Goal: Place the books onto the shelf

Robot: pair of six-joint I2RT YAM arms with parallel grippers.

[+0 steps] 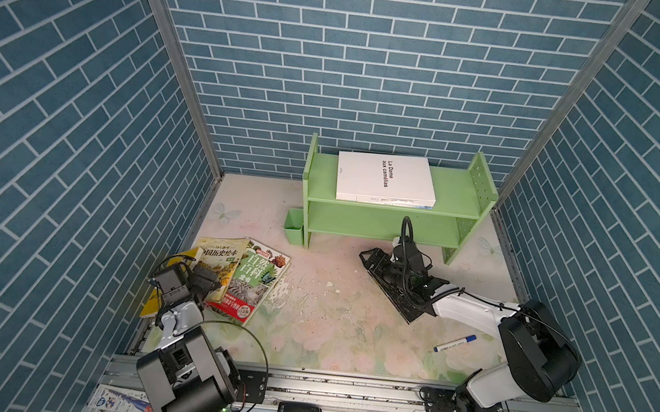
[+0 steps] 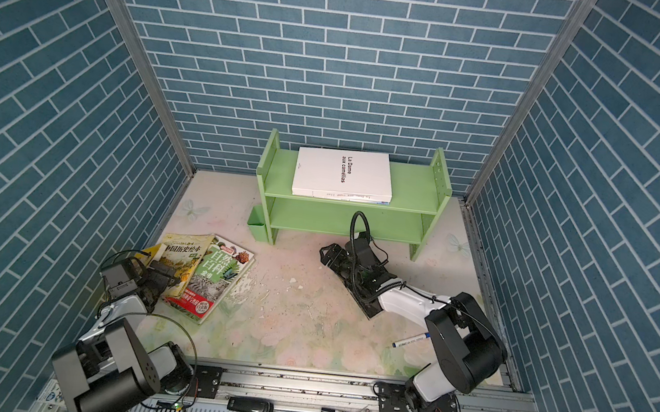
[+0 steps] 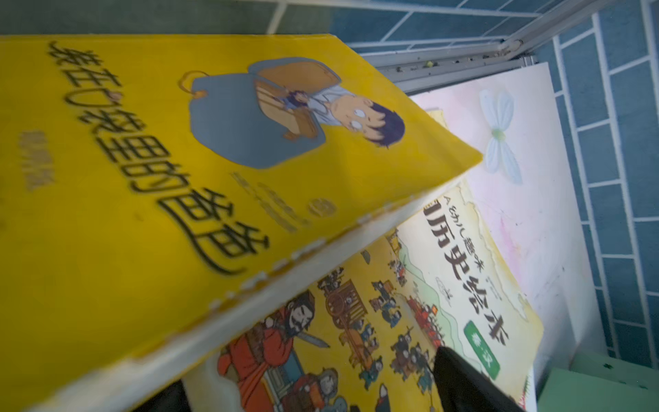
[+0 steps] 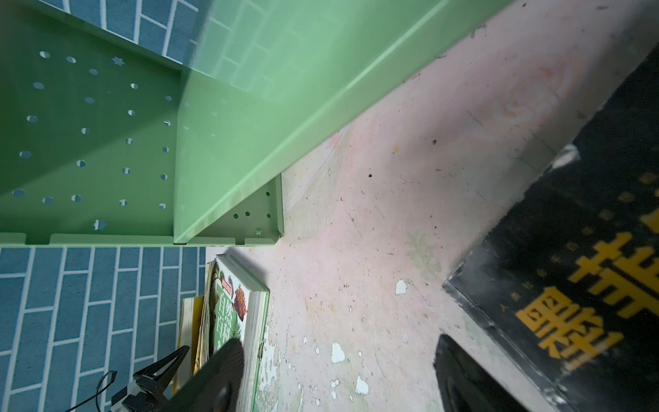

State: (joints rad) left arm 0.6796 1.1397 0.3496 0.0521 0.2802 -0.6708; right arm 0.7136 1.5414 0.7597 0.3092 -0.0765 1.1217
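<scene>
The left gripper [image 3: 310, 371] has its jaws spread wide and nothing clamped between them. One dark finger [image 3: 463, 381] lies over the cover of the yellow illustrated book crowded with small painted figures [image 3: 356, 321]. The other finger is mostly hidden beneath the raised page edge of the yellow paperback with a cartoon man on its cover [image 3: 178, 171]. That paperback tilts up over the illustrated book; whether it rests on the hidden finger I cannot tell. In both top views this gripper [image 1: 209, 280] sits over the pile at the left of the pale flowered table [image 1: 326, 340]. There the illustrated book lies edge to edge with the green botanical book [image 1: 257, 283], the two partly overlapping.

The right gripper [image 4: 338, 342] is also parted, with only bare, chipped table showing in the gap. One of its fingers [image 4: 470, 378] is beside the near edge of the black book with orange characters [image 4: 588, 249], which lies outside the gap. In both top views the gripper [image 1: 373, 259] reaches low over this black book [image 1: 407, 309], right of the table's middle.

Just behind it, at the back of the table, stands the light green metal two-tier shelf with peg-holed side panels [image 1: 382, 207]. A plain white book [image 1: 385, 177] lies flat on its top tier, with the thin edge of another book showing beneath. A small green cup-box [image 1: 293, 225] hangs on the shelf's left side. A white marker pen with a blue cap [image 1: 454, 343] lies on the table near the right arm.
</scene>
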